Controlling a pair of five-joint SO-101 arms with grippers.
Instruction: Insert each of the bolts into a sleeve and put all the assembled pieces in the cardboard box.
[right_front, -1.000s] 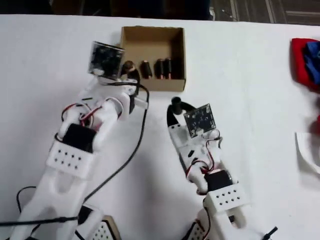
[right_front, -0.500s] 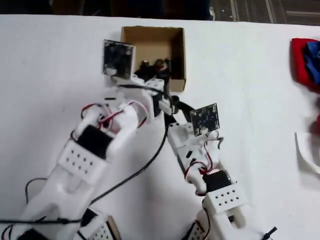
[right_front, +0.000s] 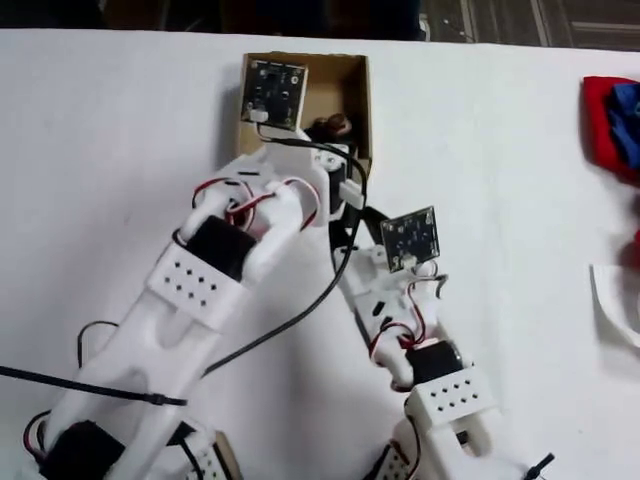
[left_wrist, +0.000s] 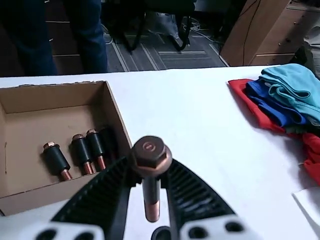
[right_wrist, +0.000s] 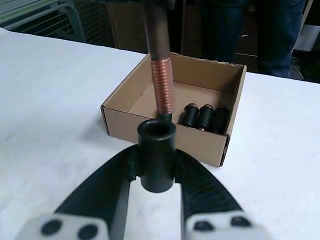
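Left gripper is clamped narrow on the copper-coloured hex-head bolt just under its head. Shank hangs straight down, threaded end lowest. Right gripper is closed round the short black cylindrical sleeve, held upright w/ open mouth up. In the high view both meet just off the brown cardboard box, at abt its 5 o'clock corner.

Step in hand, as I read it: seat bolt in sleeve. Thread tip sits right at the mouth's rim on the box side, prob. a touch off-centre. Can't tell if it's entered yet. To do it well:
- nudge tip over the bore centre before any push down
- keep shank plumb and sleeve upright; a tilt would likely jam threads on the rim
- lower slowly w/ right arm holding firm, so the sleeve doesn't get knocked out of its grip
- let go of the bolt only once the head is near the sleeve top

Box holds three assembled bolt-and-sleeve pieces lying side by side, so this looks like the last pair.

Surface: plain white table, matte. Box sits at 12 o'clock; folded red, blue & teal cloths at 3 o'clock, well apart from the work. Room behind: dark patterned floor, brown cabinet.
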